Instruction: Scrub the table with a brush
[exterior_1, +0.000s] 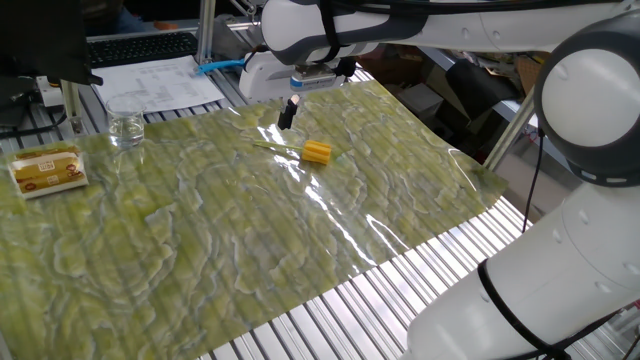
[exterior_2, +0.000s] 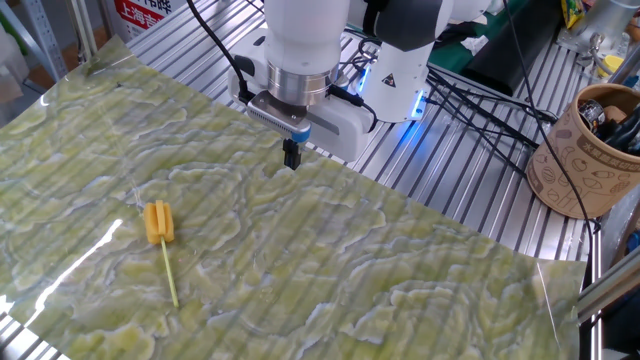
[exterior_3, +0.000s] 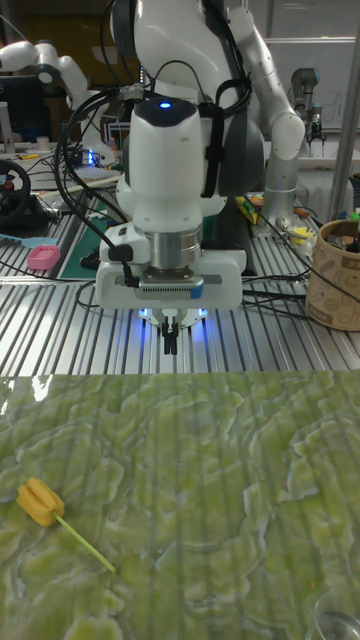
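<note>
The brush (exterior_1: 314, 152) (exterior_2: 158, 223) (exterior_3: 40, 503) lies flat on the table (exterior_1: 200, 230) (exterior_2: 420, 260) (exterior_3: 220, 480), its yellow ribbed head toward the robot's side and its thin pale stick pointing away. My gripper (exterior_1: 288, 115) (exterior_2: 292, 156) (exterior_3: 171, 342) hangs well above the marbled sheet near its edge by the robot base, fingers pressed together with nothing between them. It stands apart from the brush, which rests untouched a short way off.
A tan rectangular packet (exterior_1: 46, 168) and a clear glass (exterior_1: 126, 127) stand at the sheet's far left end. A brown paper cup of tools (exterior_2: 585, 150) (exterior_3: 336, 272) sits off the sheet on the bare slats. Cables (exterior_2: 480, 95) run beside the robot base.
</note>
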